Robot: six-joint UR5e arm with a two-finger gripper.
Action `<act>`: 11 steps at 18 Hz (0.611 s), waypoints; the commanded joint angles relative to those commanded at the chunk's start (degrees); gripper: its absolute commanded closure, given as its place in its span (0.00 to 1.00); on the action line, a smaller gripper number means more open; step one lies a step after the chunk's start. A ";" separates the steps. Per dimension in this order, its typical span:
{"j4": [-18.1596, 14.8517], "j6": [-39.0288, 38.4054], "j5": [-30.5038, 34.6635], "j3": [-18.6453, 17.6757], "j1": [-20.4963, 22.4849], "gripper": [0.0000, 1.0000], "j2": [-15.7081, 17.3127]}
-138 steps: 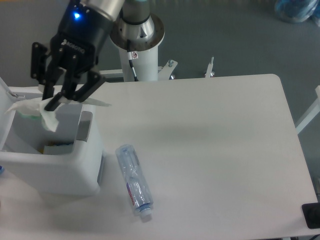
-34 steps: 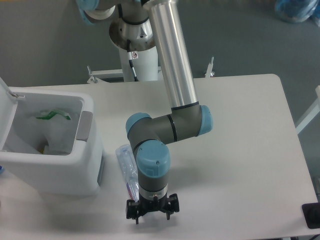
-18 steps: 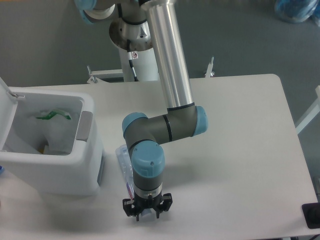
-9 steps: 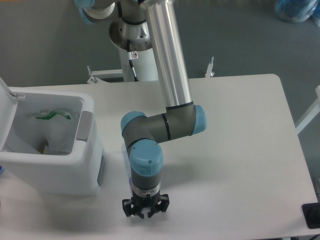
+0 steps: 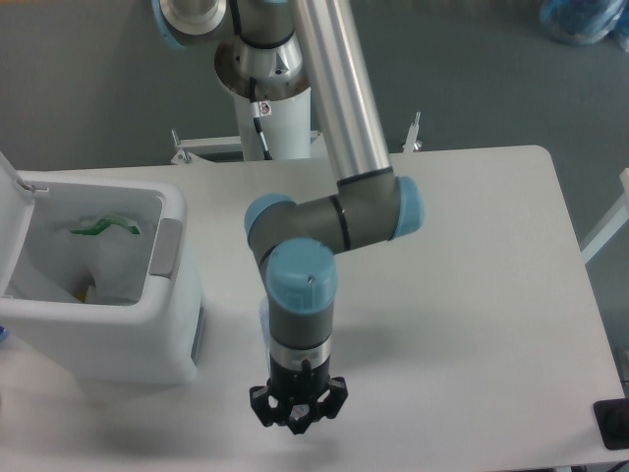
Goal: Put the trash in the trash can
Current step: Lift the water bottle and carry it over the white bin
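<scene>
The trash can (image 5: 118, 339) is a white bin at the table's left, its lid (image 5: 8, 182) tipped open. Inside it lies a clear plastic bag (image 5: 106, 258) with a green print. My gripper (image 5: 297, 411) points down at a slant near the table's front edge, to the right of the bin, and its fingers look drawn together. The bottle is hidden beneath my wrist (image 5: 300, 295). The patch of table where the bottle lay, just left of the arm, is bare. I read the gripper as shut on the bottle.
The arm's white pedestal (image 5: 267, 74) stands behind the table's back edge. A black object (image 5: 613, 423) sits at the front right corner. A blue bag (image 5: 582, 20) lies on the floor at the far right.
The bag went from the gripper into the bin. The gripper then came down over the bottle's cap end and closed. Now the arm has risen and the bottle is gone from the tabletop.
</scene>
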 joint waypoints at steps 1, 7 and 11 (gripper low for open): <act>0.00 -0.09 -0.78 0.35 0.79 0.90 1.14; 0.00 -0.96 -9.39 0.18 4.22 0.90 10.10; 0.09 -1.93 -13.18 0.00 5.10 0.90 17.22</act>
